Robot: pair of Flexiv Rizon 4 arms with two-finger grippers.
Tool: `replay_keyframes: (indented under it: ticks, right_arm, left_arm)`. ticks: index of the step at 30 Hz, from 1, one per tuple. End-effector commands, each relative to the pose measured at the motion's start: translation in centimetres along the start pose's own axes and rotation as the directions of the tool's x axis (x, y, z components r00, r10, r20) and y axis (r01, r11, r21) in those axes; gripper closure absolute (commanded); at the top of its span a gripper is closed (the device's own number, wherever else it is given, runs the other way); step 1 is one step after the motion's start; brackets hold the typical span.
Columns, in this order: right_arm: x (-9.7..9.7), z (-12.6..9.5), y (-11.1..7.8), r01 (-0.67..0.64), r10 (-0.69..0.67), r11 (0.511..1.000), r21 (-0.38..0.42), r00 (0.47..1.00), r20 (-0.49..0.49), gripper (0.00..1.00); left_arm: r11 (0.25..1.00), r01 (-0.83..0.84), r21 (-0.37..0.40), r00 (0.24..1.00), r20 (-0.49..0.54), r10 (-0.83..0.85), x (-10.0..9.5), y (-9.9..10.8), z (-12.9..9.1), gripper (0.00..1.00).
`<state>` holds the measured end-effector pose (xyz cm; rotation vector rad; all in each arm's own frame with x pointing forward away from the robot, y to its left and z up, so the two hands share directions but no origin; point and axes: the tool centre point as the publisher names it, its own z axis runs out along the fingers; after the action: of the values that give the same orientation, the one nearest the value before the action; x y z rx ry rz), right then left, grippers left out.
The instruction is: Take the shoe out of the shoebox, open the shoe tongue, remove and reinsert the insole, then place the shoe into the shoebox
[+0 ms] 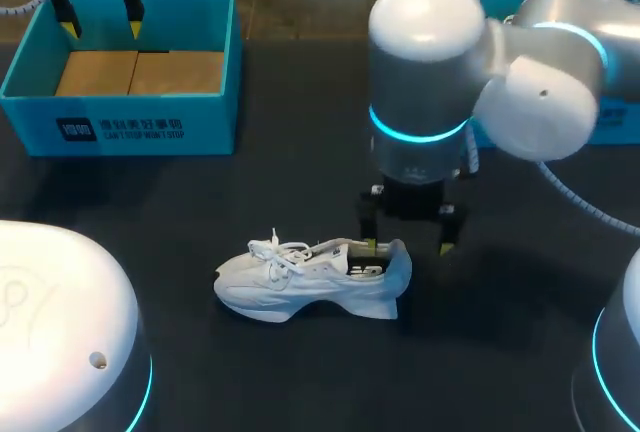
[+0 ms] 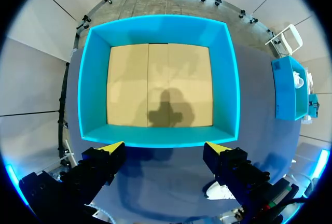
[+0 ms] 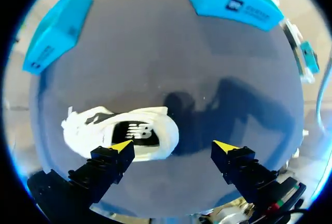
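Observation:
The white shoe [image 1: 305, 279] lies on its sole on the dark table [image 1: 200, 212], toe to the left; its insole shows in the heel opening. My right gripper [image 1: 407, 247] hangs open just over the heel, one yellow fingertip above the opening and the other past the heel. In the right wrist view the shoe [image 3: 122, 130] sits by one finger of the right gripper [image 3: 174, 149], nothing held. The blue shoebox [image 1: 140, 127] stands at the back left, empty with a cardboard floor. My left gripper [image 1: 101, 27] hovers open above it; the left wrist view looks down past the left gripper [image 2: 165, 149] into the shoebox [image 2: 93, 79].
A second blue box [image 1: 620, 127] stands at the back right, partly hidden behind my right arm; this second box [image 3: 233, 3] shows ahead of the right gripper. Bare table lies between the shoe and the shoebox.

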<state>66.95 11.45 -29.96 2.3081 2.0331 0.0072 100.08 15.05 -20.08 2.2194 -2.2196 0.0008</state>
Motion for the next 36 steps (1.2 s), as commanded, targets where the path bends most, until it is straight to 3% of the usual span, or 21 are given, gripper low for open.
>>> replay_keyframes:
  ticks: [1, 3, 5, 7, 17, 18, 20, 23, 24, 25, 27, 28, 36]
  right_arm:
    - [-3.3, -4.1, 0.3, 0.206, -0.22, 0.974, -0.092, 0.957, -0.188, 0.0]
    - [-3.4, -4.3, 0.7, 0.321, -0.35, 0.934, -0.157, 0.911, -0.219, 0.0]
    - [-3.6, -3.9, 0.9, 0.424, -0.486, 0.869, -0.256, 0.829, -0.276, 0.0]
    - [-3.9, -3.3, 0.9, 0.524, -0.655, 0.749, -0.406, 0.68, -0.33, 0.0]
    - [-3.9, -3.3, 0.9, 0.524, -0.655, 0.749, -0.406, 0.68, -0.33, 0.0]
    - [-4.0, -2.8, 0.8, 0.534, -0.671, 0.737, -0.415, 0.654, -0.349, 0.0]
    - [-4.6, -1.8, 0.7, 0.539, -0.746, 0.66, -0.524, 0.555, -0.368, 0.0]
    - [-5.2, -1.0, 0.8, 0.57, -0.831, 0.555, -0.606, 0.416, -0.37, 0.0]
    - [-5.3, -0.9, 0.9, 0.579, -0.839, 0.543, -0.608, 0.402, -0.367, 0.0]
    - [-5.5, -0.6, 1.0, 0.603, -0.874, 0.485, -0.633, 0.34, -0.346, 0.0]
    - [-6.4, 0.1, 1.2, 0.56, -0.904, 0.426, -0.711, 0.242, -0.352, 0.0]
    - [-6.7, 0.4, 1.3, 0.552, -0.895, 0.445, -0.705, 0.256, -0.365, 0.0]
    - [-6.7, 0.4, 1.3, 0.552, -0.895, 0.445, -0.705, 0.256, -0.365, 0.0]
  left_arm:
    - [1.0, 0.0, 0.0, 1.0, 0.001, 0.0, 0.0, 0.0, 0.0, 0.0]
    - [1.0, 0.0, 0.0, 1.0, 0.001, 0.0, 0.0, 0.0, 0.0, 0.0]
    - [1.0, 0.0, 0.0, 1.0, 0.001, 0.0, 0.0, 0.0, 0.0, 0.0]
    - [1.0, 0.0, 0.0, 1.0, 0.001, 0.0, 0.0, 0.0, 0.0, 0.0]
    - [1.0, 0.0, 0.0, 1.0, 0.001, 0.0, 0.0, 0.0, 0.0, 0.0]
    - [1.0, 0.0, 0.0, 1.0, 0.001, 0.0, 0.0, 0.0, 0.0, 0.0]
    - [1.0, 0.0, 0.0, 1.0, 0.001, 0.0, 0.0, 0.0, 0.0, 0.0]
    - [1.0, 0.0, 0.0, 1.0, 0.001, 0.0, 0.0, 0.0, 0.0, 0.0]
    - [1.0, 0.0, 0.0, 1.0, 0.001, 0.0, 0.0, 0.0, 0.0, 0.0]
    - [1.0, 0.0, 0.0, 1.0, 0.001, 0.0, 0.0, 0.0, 0.0, 0.0]
    - [1.0, 0.0, 0.0, 1.0, 0.001, 0.0, 0.0, 0.0, 0.0, 0.0]
    - [1.0, 0.0, 0.0, 1.0, 0.001, 0.0, 0.0, 0.0, 0.0, 0.0]
    - [1.0, 0.0, 0.0, 1.0, 0.001, 0.0, 0.0, 0.0, 0.0, 0.0]
